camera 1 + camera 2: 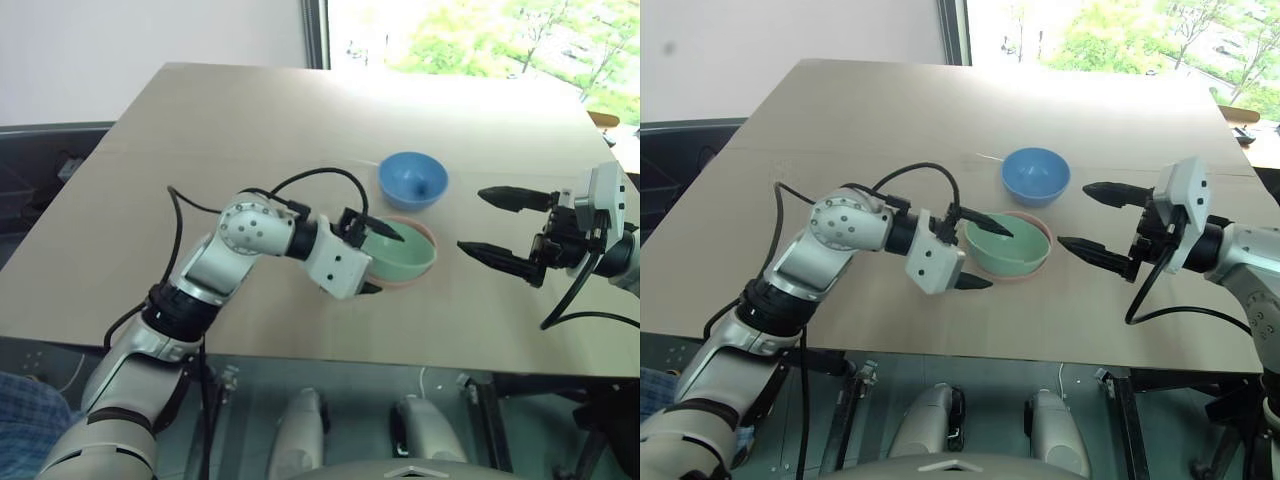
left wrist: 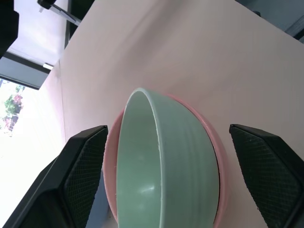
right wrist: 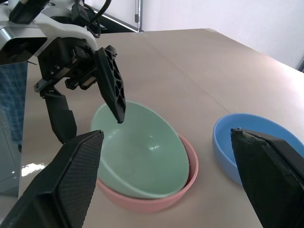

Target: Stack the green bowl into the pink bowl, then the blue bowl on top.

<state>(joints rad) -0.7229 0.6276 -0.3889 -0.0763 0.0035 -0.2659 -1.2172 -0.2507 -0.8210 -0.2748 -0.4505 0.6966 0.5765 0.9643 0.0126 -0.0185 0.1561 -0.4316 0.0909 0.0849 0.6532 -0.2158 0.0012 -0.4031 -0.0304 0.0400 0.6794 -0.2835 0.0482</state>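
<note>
Green bowl (image 3: 142, 159) nested tilted in pink bowl (image 3: 156, 199); left gripper (image 1: 980, 252) jaws spread astride rim, right gripper (image 1: 1095, 220) jaws wide, empty. Risk: withdrawing finger snags rim, tips stack.

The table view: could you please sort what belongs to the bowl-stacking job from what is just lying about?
Belongs to the job:
- green bowl, nested in the pink bowl
- blue bowl, apart on the table
- left hand, open at the green bowl
- right hand, open

Just lying about:
- nothing else on the table

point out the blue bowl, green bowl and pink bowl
blue bowl (image 1: 412, 180), left eye view, inner hollow
green bowl (image 1: 400, 254), left eye view, inside wall
pink bowl (image 3: 156, 200), right wrist view, outer side
</note>
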